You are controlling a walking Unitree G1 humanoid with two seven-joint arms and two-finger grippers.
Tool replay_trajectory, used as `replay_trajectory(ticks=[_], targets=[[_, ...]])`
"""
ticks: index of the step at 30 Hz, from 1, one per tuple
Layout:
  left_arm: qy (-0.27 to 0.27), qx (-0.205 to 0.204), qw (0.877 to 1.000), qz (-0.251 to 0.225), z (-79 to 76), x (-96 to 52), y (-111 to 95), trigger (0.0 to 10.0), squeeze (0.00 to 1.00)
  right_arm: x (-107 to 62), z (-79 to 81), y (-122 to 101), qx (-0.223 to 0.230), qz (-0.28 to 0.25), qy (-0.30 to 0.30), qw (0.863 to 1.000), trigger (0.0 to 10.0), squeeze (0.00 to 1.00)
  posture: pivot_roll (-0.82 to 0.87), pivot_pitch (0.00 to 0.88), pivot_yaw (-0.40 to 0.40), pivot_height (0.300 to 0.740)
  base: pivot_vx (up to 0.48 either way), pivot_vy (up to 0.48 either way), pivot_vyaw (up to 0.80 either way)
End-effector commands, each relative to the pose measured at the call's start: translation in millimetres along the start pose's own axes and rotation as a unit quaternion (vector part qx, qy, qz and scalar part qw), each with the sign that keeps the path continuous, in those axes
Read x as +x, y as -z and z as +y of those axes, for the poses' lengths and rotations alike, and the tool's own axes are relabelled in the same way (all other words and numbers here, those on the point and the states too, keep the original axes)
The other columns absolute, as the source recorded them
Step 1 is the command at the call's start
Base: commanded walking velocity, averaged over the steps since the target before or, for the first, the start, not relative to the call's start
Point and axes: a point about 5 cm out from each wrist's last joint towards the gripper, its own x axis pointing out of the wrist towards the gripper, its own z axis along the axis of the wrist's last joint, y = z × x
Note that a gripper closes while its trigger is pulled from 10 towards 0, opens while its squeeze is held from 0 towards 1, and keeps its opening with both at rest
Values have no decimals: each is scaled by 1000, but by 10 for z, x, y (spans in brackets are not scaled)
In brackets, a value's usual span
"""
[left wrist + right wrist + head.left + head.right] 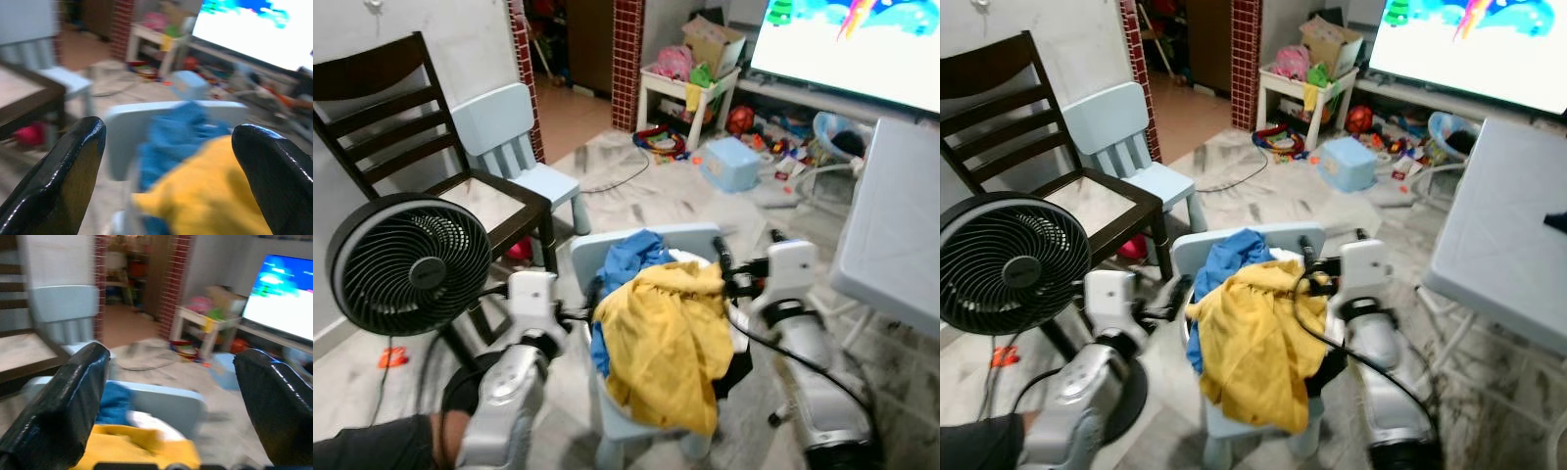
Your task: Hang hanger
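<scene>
**Left wrist view and head views: both pincers spread before the laundry heap**

Left wrist view: my left gripper (168, 127) has its two black fingers spread wide and holds nothing. It faces the yellow garment (215, 196) and the blue garment (181, 132) piled on the small pale-blue chair (122, 127). Right wrist view: my right gripper (170, 352) is likewise wide open and empty. It looks over the same heap from the other side, just above the chair's backrest.

Head views: the two arms flank the chair, left arm near the black fan (409, 264), right arm near the white table (901, 225). The yellow garment drapes over the front rim of the white tub on the seat, and the blue one lies crumpled behind it against the backrest.

I cannot make out the hanger itself. I judge that it lies in or under the clothes, since nothing hanger-shaped shows on the bare parts of the chair.

Handling, as a judgement: a hanger should be light and stiff, with a thin, rather slippery bar, so a pinch across the neck below the hook or across one shoulder bar would hold best. The cloth around it is soft and limp. It may snag on the hook, drag along or slide out of the tub, so it needs parting first.
</scene>
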Motion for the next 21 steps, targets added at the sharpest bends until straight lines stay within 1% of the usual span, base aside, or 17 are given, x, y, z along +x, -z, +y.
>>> replay_trajectory(ticks=[1, 3, 15, 21], targets=[[-10, -5, 1000, 9, 2, 5, 22, 10000, 0, -3, -64, -25, -6, -4, 9, 1000, 10000, 0, 66, 0, -66, 740, 0, 0, 0], [-24, -4, 1000, 18, 27, 17, 39, 10000, 0, 3, -66, -26, -7, -4, 9, 1000, 10000, 0, 66, 0, -68, 740, 0, 0, 0], [-11, 0, 1000, 6, -38, 27, 20, 10000, 0, -1, -82, -30, -13, -3, 5, 1000, 10000, 0, 55, 0, -75, 740, 0, 0, 0], [-8, -4, 1000, 7, -52, 27, 29, 10000, 0, -12, -93, -24, -16, -1, 5, 1000, 10000, 0, 49, 0, -78, 740, 0, -336, 0]])
